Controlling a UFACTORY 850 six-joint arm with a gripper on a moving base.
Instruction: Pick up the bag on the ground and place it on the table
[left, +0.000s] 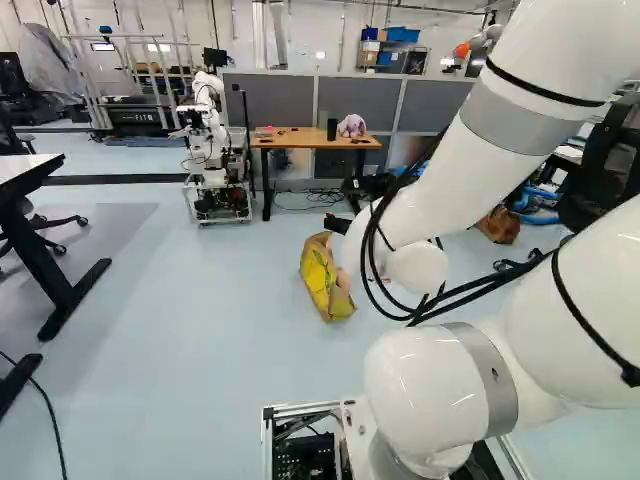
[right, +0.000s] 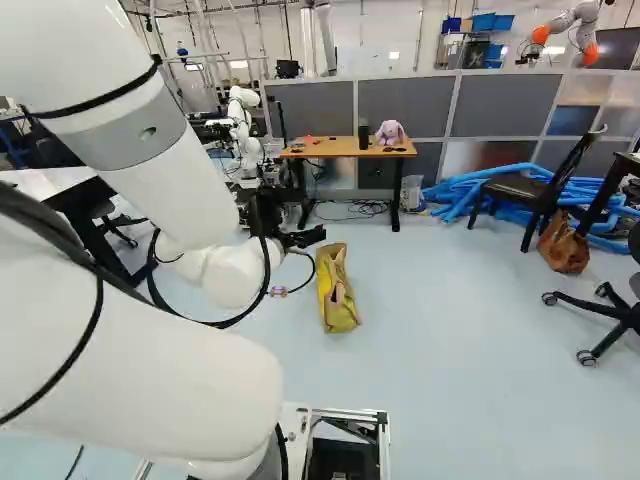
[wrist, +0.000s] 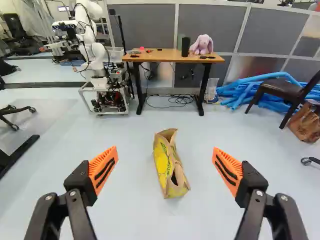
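In the right base view my gripper (right: 300, 238) hangs off the end of the arm, above the floor on the near left of the bag. Seen from the wrist, the gripper (wrist: 165, 162) is open, its orange pads wide apart with nothing held. A yellow and brown paper bag (wrist: 168, 167) rests on the floor, ahead of the gripper and between the lines of its fingers, touching neither. The same bag (left: 325, 278) is partly covered by the arm in the left base view. Farther ahead stands the table (wrist: 165, 56) with a wooden top and black legs.
The table bears a purple plush rabbit (wrist: 202, 44), a dark cylinder (wrist: 185, 47) and small items. Another robot (wrist: 102, 75) stands left of it in the wrist view. Cables (wrist: 172, 100) lie beneath; blue tubes (right: 490, 190), a chair (right: 535, 190) and a brown bag (right: 564, 246) are to its right.
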